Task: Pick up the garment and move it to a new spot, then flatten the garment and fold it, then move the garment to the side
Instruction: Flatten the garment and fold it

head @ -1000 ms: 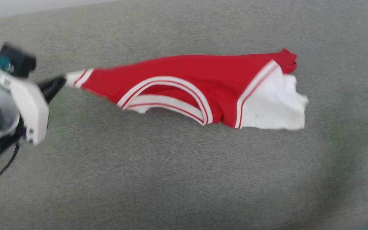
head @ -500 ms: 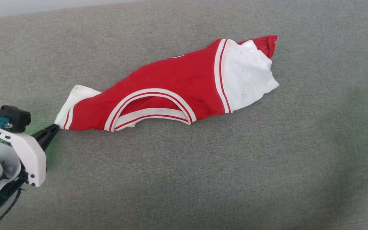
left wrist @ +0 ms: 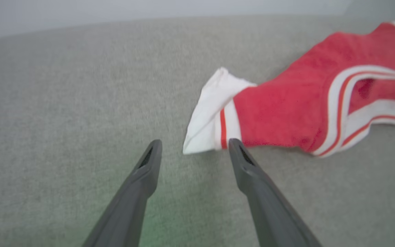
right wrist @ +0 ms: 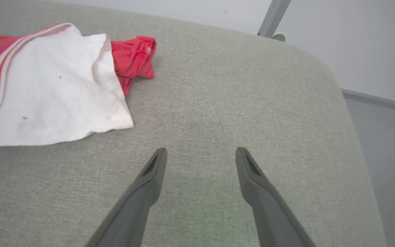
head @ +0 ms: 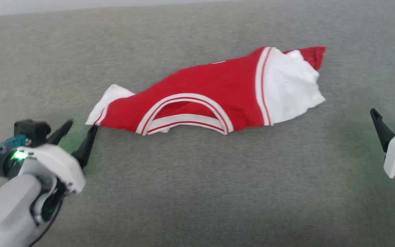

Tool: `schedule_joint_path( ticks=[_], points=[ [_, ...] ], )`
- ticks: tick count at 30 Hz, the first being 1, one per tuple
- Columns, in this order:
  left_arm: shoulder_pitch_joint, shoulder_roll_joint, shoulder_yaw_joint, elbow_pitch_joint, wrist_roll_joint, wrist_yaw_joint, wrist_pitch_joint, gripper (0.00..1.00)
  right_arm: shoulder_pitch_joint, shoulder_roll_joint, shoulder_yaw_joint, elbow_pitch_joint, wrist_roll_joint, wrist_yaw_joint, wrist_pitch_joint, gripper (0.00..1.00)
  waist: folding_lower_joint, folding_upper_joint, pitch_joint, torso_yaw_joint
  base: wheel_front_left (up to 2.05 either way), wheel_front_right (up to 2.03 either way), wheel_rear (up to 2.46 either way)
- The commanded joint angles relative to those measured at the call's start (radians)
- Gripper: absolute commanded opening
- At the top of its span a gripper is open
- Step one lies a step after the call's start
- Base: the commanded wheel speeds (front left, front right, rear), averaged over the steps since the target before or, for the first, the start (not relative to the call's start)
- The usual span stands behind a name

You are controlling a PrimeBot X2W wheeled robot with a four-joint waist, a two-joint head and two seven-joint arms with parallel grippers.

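The red basketball jersey (head: 204,99) is seen lying bunched and twisted across the middle of the grey fabric-covered surface (head: 197,199), its length running from near left to far right. The left claw (head: 83,124) is spread with nothing held in it. Its tips are set just beside the jersey's white corner (left wrist: 206,113) at the left end, and whether one tip touches the striped edge cannot be told. The right claw (head: 387,107) is likewise spread and empty, well apart from the white side panel (head: 291,89) at the right end.

Flattening is judged to be the step in hand, and several risks can be foreseen. The left corner is folded over on itself, so more than one layer may be taken if it is pinched as it lies, and the twist would be carried along rather than opened. If only one end is pulled, the whole jersey may be dragged over the covering rather than stretched. The neckline trim (head: 183,115) lies looped open, and a fingertip could be caught in it. The small red hem end (right wrist: 134,58) is tucked behind the white panel and could be missed by a grasp aimed there. The surface's rounded right edge (right wrist: 338,96) is near, so cloth pulled too far right could be left hanging over it.
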Motion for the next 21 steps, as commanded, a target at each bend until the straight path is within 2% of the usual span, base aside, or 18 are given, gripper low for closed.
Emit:
schedule_joint_path(
  ticks=[1,5,8,11,14,21],
  points=[
    [0.013,-0.008,0.022,-0.008,0.012,0.009,-0.006,1.00,-0.013,-0.010,0.005,0.003,0.010,-0.002,0.010,1.00,0.0000,-0.0001,0.006,0.028,0.00,0.00,0.00],
    [0.133,-0.105,0.241,-0.101,0.153,0.054,-0.006,1.00,-0.064,-0.089,0.078,0.011,0.084,-0.002,0.112,1.00,0.0000,-0.0001,0.024,0.085,0.00,0.00,0.00],
    [0.225,-0.195,0.397,-0.167,0.273,0.059,-0.006,1.00,-0.108,-0.133,0.121,0.029,0.137,-0.002,0.181,1.00,0.0000,-0.0001,0.037,0.123,0.00,0.00,0.00],
    [0.310,-0.289,0.532,-0.210,0.381,0.037,-0.006,1.00,-0.149,-0.170,0.159,0.057,0.169,-0.002,0.233,1.00,0.0000,-0.0001,0.053,0.162,0.00,0.00,0.00],
    [0.358,-0.366,0.628,-0.226,0.468,-0.004,-0.006,1.00,-0.184,-0.191,0.186,0.091,0.202,-0.002,0.288,1.00,0.0000,-0.0001,0.069,0.193,0.00,0.00,0.00],
    [0.400,-0.479,0.782,-0.211,0.605,-0.098,-0.006,1.00,-0.221,-0.221,0.232,0.156,0.248,-0.002,0.390,1.00,0.0000,-0.0001,0.104,0.230,0.00,0.00,0.00]
  ],
)
